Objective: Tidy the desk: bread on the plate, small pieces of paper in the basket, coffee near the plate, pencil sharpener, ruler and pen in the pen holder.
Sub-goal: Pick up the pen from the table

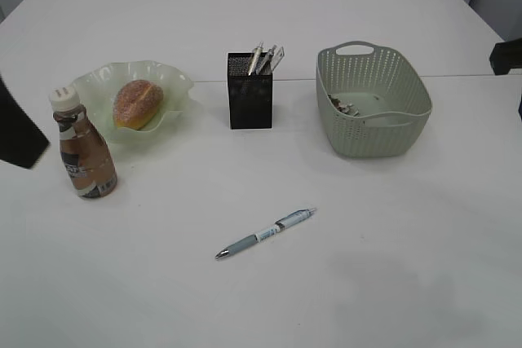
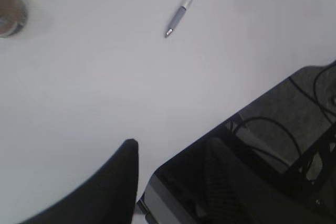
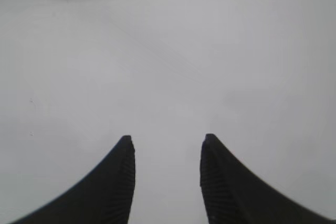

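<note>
The bread (image 1: 137, 103) lies on the green plate (image 1: 96, 81). The coffee (image 1: 83, 152) stands just in front of the plate, and its base shows in the left wrist view (image 2: 10, 14). Small pieces of paper (image 1: 342, 106) rest inside the basket (image 1: 383, 140). The black pen holder (image 1: 249, 95) has several pen-like tops sticking out; I cannot make out the ruler among them, and the pencil sharpener is hidden. One pen (image 1: 265, 234) (image 2: 186, 6) lies loose on the desk (image 1: 391, 266). My left gripper (image 2: 172, 142) hangs open over the desk's near edge. My right gripper (image 3: 167, 137) is open over bare desk.
A dark piece of the left arm (image 1: 18, 132) shows at the left edge and a piece of the right arm (image 1: 506, 56) at the right edge. Beyond the desk's front edge lie a dark floor and cables (image 2: 294, 129).
</note>
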Robot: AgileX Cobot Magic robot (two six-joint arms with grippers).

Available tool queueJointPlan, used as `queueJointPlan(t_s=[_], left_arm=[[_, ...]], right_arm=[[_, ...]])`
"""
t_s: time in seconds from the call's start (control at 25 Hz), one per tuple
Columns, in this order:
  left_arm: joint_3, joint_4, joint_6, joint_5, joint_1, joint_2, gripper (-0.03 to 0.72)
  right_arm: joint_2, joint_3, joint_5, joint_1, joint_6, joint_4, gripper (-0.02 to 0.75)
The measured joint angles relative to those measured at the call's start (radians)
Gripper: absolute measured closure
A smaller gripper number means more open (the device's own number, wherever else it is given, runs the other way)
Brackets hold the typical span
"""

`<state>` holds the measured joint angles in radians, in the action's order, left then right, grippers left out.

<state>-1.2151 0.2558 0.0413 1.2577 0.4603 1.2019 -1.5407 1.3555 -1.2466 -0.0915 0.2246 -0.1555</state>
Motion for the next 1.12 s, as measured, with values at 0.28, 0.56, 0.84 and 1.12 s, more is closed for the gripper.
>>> queueJointPlan(t_s=[0.28, 0.56, 0.84, 1.12], left_arm=[[-0.034, -0.073, 0.016, -0.012, 0.172, 0.251, 0.370], [-0.247, -0.094, 0.047, -0.018, 0.243, 0.479, 0.367], [-0.466, -0.178, 0.073, -0.020, 0.266, 0.687, 0.332], [-0.580, -0.205, 0.150, -0.023, 0.266, 0.857, 0.321]], right_arm=[[0.000, -0.026, 0.002, 0.000, 0.000, 0.006, 0.421], [0.000, -0.026, 0.004, 0.000, 0.000, -0.025, 0.426], [0.000, -0.026, 0.004, 0.000, 0.000, -0.043, 0.426], [0.000, -0.026, 0.004, 0.000, 0.000, -0.081, 0.427]])
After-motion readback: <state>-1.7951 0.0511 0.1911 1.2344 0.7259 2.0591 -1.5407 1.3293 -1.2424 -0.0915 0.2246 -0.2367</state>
